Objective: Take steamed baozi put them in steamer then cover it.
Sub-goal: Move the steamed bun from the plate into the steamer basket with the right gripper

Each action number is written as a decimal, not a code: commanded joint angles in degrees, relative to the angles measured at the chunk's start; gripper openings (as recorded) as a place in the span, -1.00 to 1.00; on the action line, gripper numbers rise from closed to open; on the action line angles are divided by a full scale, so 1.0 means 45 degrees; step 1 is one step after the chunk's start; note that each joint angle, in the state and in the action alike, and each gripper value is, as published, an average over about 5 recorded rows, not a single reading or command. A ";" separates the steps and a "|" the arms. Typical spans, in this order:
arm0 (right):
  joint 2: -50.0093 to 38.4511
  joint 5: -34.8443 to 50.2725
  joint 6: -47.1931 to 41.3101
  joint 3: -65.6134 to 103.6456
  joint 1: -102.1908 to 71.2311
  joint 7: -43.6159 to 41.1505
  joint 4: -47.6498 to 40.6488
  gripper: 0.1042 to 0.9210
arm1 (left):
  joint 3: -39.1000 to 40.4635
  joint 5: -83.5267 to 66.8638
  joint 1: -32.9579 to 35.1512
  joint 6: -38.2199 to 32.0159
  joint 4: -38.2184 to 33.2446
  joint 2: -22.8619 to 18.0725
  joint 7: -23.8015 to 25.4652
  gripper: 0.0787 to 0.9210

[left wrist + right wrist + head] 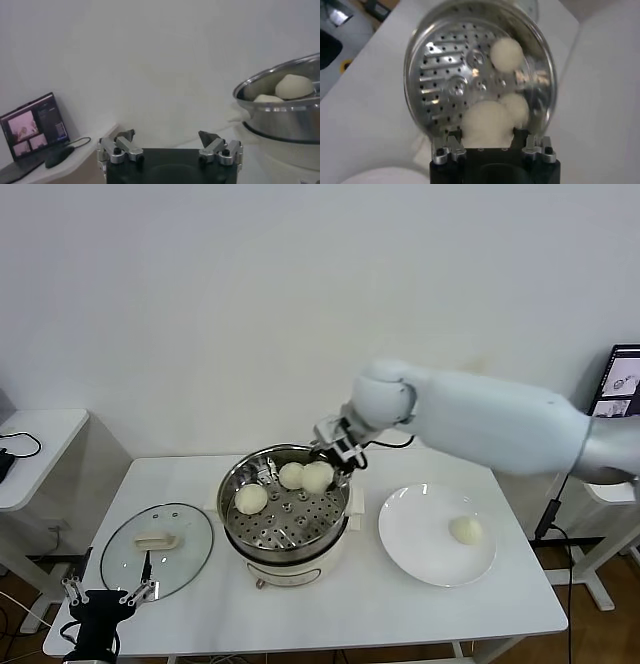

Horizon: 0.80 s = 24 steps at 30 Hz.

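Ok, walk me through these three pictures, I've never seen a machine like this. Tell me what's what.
It is a robot with two arms, each ending in a pincer. The wide picture is taken from its head, looking down at a white table. The other two come from cameras on its wrists.

On the table stands a steel steamer with two buns already lying on its tray. A glass cover lies to the robot's left of it, and a white plate to its right holds one more bun.

The right pincer is over the steamer, closed on a third bun. The left pincer waits open and empty at the near table edge, by the cover.
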 commanded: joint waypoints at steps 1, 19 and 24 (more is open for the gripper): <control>0.1591 -0.2217 0.2723 -0.0718 -0.0711 0.0413 -0.0441 0.36 | -0.0168 -0.0085 0.0007 -0.0008 0.0003 -0.0008 -0.0008 0.77; 0.3051 -0.2194 0.4321 -0.1246 -0.0514 -0.0009 -0.1253 0.38 | -0.0305 -0.0347 -0.0212 -0.0036 0.0246 0.0016 -0.0039 0.77; 0.3202 -0.2301 0.4524 -0.1296 -0.0490 -0.0136 -0.1305 0.39 | -0.0326 -0.0390 -0.0226 -0.0042 0.0294 0.0028 -0.0043 0.77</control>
